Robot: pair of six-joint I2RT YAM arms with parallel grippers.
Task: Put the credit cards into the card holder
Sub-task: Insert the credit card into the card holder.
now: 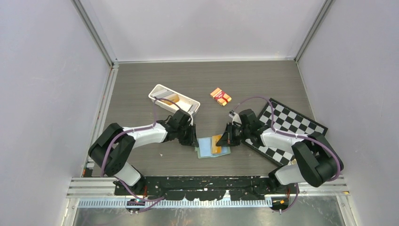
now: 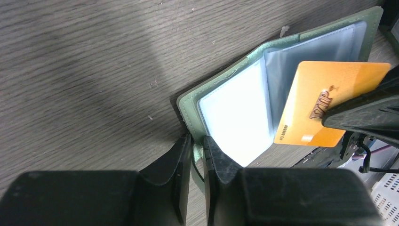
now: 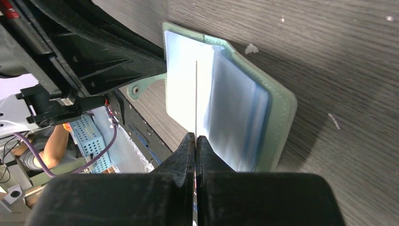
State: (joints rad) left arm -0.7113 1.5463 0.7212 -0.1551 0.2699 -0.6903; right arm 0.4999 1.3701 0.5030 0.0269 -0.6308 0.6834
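At the near middle of the table (image 1: 141, 89), card holder (image 1: 205, 149) lying open, edge pinched by closed left gripper (image 1: 192, 139); gold card (image 1: 216, 144) clamped in right gripper (image 1: 227, 136) over the pockets, not yet in. Best lowered corner-first into a pocket mouth, holder pinned flat. Beyond, well apart: white tray (image 1: 157, 91), orange packet (image 1: 220, 96), chequered board (image 1: 291, 122); no obstruction.

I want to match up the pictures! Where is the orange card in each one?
Top external: orange card low centre, between the two arms, over the open card holder.
Left wrist: right side, its flat face showing.
Right wrist: edge-on, a thin line mid-picture, rising from the jaws.
Shared landmark: the green card holder, by the card in every view.
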